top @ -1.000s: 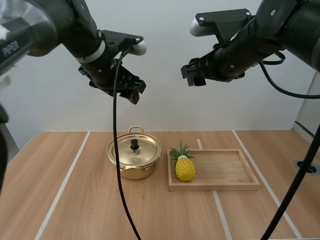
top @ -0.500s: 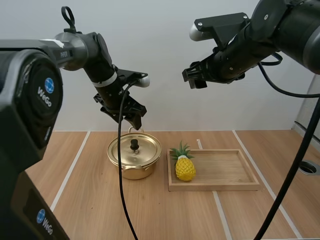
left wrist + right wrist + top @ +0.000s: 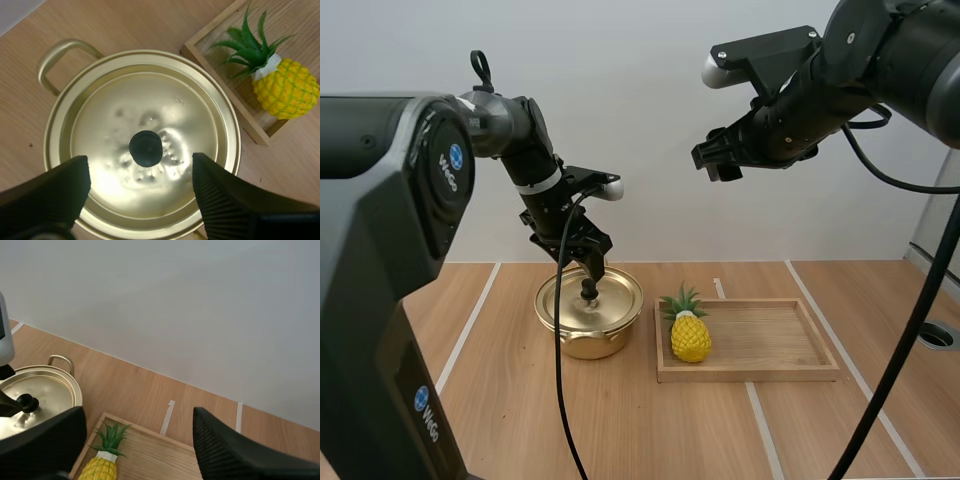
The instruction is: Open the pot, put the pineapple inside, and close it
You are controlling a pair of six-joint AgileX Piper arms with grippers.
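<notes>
**Q:** Left arm?
**A:** The left claw (image 3: 591, 268) is low over the pot (image 3: 582, 335). Its fingers are spread wide, one on each side of the black knob (image 3: 145, 148). Nothing is pinched. Whether the tips touch the lid (image 3: 100, 125) cannot be told.

**Q:** Pot state?
**A:** Gold, closed, lid seated flat. It stands on the bench (image 3: 500, 400) just beside the left end of the tray (image 3: 770, 340).

**Q:** The fruit?
**A:** The pineapple (image 3: 690, 337) lies on its side in the tray at its left end, green crown toward the back. It is near the pot and outside it.

**Q:** Right arm?
**A:** The right claw (image 3: 718, 160) is held high above the bench, well apart from pot and fruit. In the right wrist view its fingers stand apart, released, grasping nothing.
</notes>
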